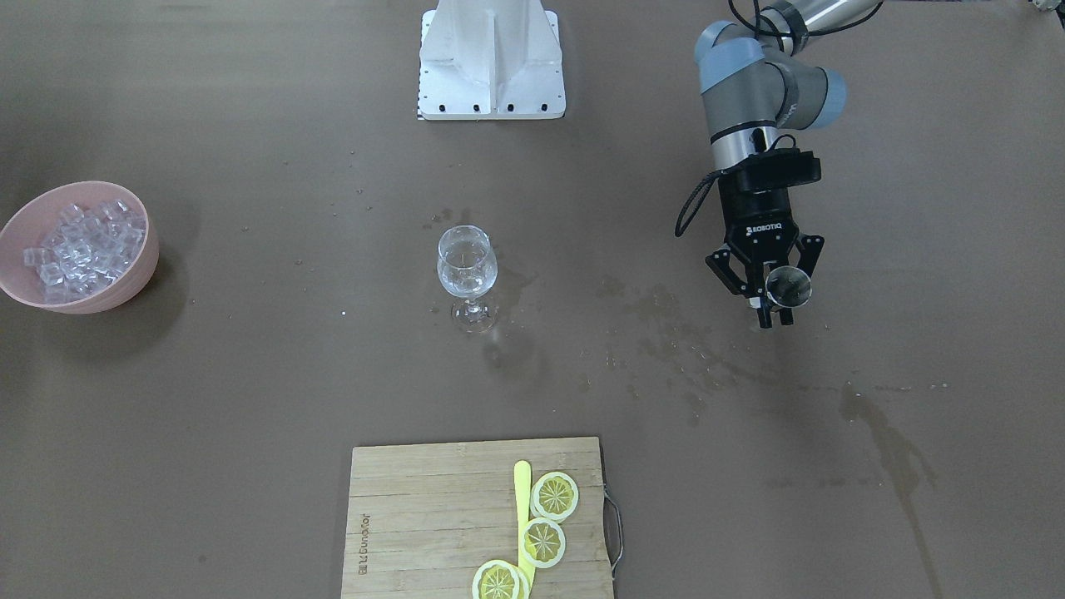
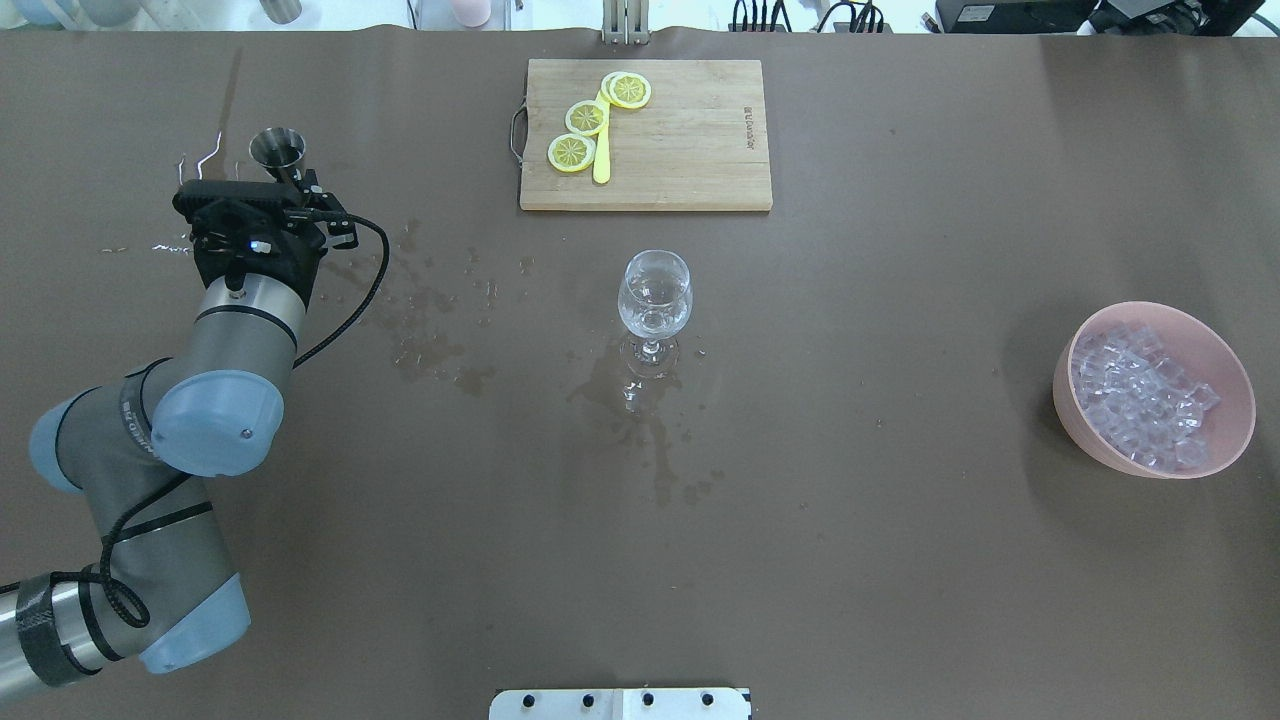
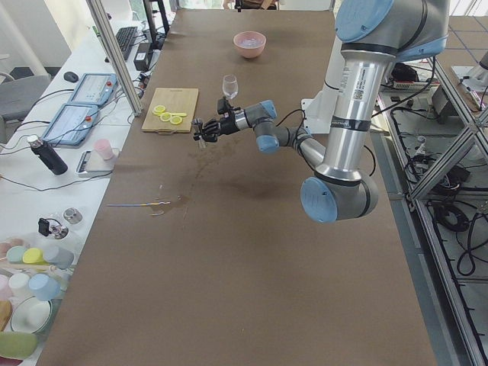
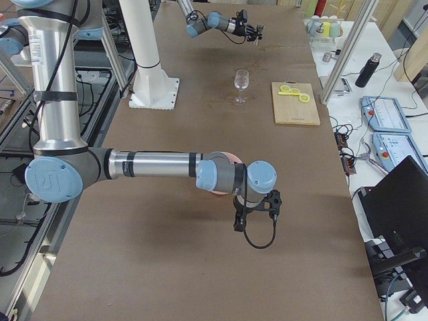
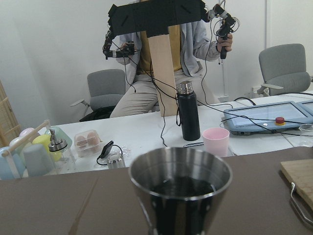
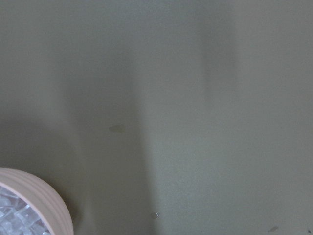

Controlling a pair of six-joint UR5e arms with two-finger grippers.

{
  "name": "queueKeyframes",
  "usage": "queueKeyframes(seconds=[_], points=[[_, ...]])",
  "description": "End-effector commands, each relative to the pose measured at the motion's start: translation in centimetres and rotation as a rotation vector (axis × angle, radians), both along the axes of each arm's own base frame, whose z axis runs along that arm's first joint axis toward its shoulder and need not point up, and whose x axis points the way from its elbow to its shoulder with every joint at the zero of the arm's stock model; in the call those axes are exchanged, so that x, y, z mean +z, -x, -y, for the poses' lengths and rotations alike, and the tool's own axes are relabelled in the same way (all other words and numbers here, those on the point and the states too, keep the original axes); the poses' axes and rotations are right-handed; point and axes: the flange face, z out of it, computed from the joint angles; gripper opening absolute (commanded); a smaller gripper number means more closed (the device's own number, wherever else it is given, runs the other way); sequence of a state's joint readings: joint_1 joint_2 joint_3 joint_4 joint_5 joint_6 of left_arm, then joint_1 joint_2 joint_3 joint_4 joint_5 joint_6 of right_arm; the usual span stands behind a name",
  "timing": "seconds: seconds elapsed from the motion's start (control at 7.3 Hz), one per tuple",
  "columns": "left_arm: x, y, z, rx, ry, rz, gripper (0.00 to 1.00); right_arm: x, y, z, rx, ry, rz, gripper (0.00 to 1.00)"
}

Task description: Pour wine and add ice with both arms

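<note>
Toward the tabletop's left, the left gripper [image 1: 767, 291] has its jaws clamped on a small steel cup [image 1: 788, 286]. The clear stemmed wine glass [image 1: 468, 249] apparently holds wine [image 1: 466, 285]. The ice cubes [image 1: 79, 245] lie unadded in the pink bowl [image 1: 125, 291]. Whether the right gripper [image 4: 256, 210] has its jaws open cannot be told.

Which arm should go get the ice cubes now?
The right arm. The right gripper hangs close to the bowl of ice. The left gripper is far away from it, holding a metal cup.
</note>
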State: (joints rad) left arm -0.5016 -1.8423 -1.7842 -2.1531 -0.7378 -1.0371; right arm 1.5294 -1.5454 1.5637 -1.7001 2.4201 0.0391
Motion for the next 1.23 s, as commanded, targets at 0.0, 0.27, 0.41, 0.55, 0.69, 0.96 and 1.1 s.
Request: queueKeyframes(seconds=[0.0,0.27,0.41,0.55,0.69,0.96,1.1], points=[[-4.9,-1.9,0.0,0.064,0.012,-0.029,0.00,0.2,0.0,0.1,0.000,0.004,0.000,1.00],[-7.3,-2.6,-0.9,0.129,0.035,-0.139,0.00,0.2,0.0,0.1,0.000,0.004,0.000,1.00],[-7.9,-3.1,-1.4,0.201,0.064,-0.167,0.00,0.1,0.0,0.1,0.000,0.002,0.000,1.00],[-8.8,-2.9,-2.0,0.257,0.079,-0.195,0.00,0.1,0.0,0.1,0.000,0.002,0.000,1.00],[-9.7,-3.4,-2.4,0.306,0.087,-0.219,0.00,0.1,0.0,0.1,-0.001,0.001,0.001,1.00],[-12.8,-4.3,-2.8,0.368,0.077,-0.273,0.00,-0.1,0.0,0.1,0.000,-0.002,0.004,1.00],[-14.6,-4.5,-2.9,0.375,0.054,-0.294,0.00,-0.1,0.0,0.1,0.000,-0.003,0.002,1.00]])
